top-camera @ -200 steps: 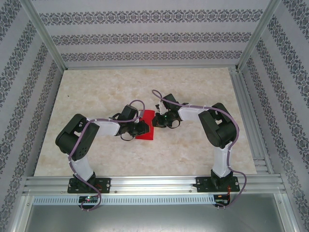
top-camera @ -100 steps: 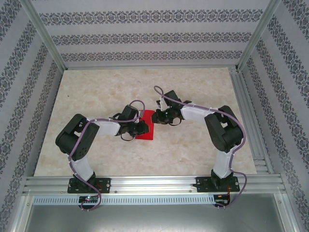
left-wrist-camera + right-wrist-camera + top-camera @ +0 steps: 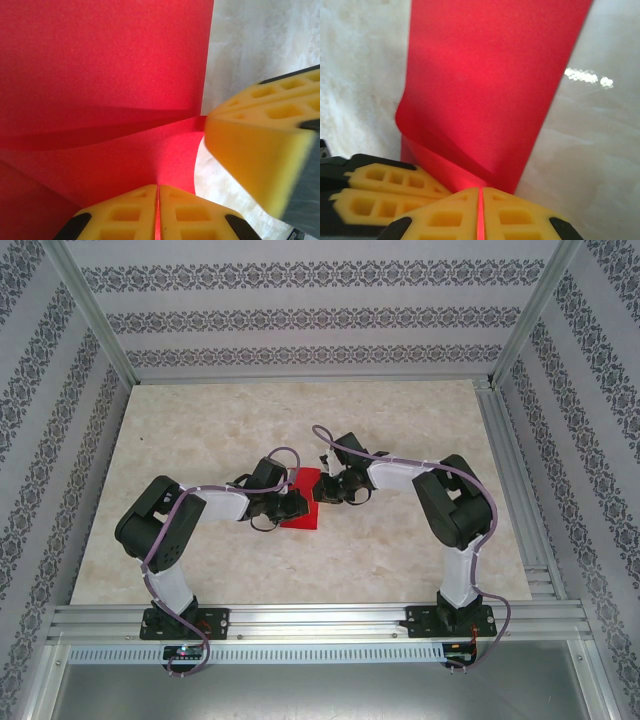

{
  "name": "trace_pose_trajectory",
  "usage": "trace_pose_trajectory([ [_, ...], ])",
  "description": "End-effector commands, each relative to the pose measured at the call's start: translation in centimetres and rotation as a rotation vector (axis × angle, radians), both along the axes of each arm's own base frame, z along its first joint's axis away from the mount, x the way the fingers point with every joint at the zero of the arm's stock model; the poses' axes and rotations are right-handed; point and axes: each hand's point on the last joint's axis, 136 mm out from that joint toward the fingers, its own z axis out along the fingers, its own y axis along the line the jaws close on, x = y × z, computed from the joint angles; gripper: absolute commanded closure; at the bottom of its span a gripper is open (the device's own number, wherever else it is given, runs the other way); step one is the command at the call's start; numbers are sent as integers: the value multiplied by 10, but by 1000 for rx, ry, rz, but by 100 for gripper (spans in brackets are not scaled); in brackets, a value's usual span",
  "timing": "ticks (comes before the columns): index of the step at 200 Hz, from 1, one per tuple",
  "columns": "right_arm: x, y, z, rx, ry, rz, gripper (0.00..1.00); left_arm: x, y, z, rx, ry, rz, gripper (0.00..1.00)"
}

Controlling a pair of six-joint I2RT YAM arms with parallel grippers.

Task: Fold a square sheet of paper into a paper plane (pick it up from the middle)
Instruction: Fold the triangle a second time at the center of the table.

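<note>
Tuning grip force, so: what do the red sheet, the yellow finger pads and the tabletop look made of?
Red sheet: thin matte paper, holding a crisp crease. Finger pads: likely moulded rubber or foam, matte, with open cells. Tabletop: glossy marble-look surface, reflecting lights; possibly laminate.

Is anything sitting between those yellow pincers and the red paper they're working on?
Nothing visible does. The left pincer and the right pincer are each shut right on an edge of the red paper, which lies on the pale table.
</note>
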Motion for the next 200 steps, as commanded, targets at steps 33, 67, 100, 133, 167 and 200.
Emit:
trace_pose_trajectory([
  [33,-1,-3,-20,-64,21,8,89,-3,5,-9,59,28,18,89],
  [67,-5,-15,-34,-144,34,9,89,5,-1,13,20,-21,14,86],
  [100,-10,-23,-44,-199,45,17,89,17,-1,29,30,-82,29,86],
  [133,-12,-26,-50,-224,52,22,89,23,5,23,77,-93,41,86],
  [167,-12,-28,-52,-237,54,21,89,21,17,6,154,-62,56,86],
  [200,-13,-30,-54,-249,56,18,89,16,33,-6,235,-44,75,86],
])
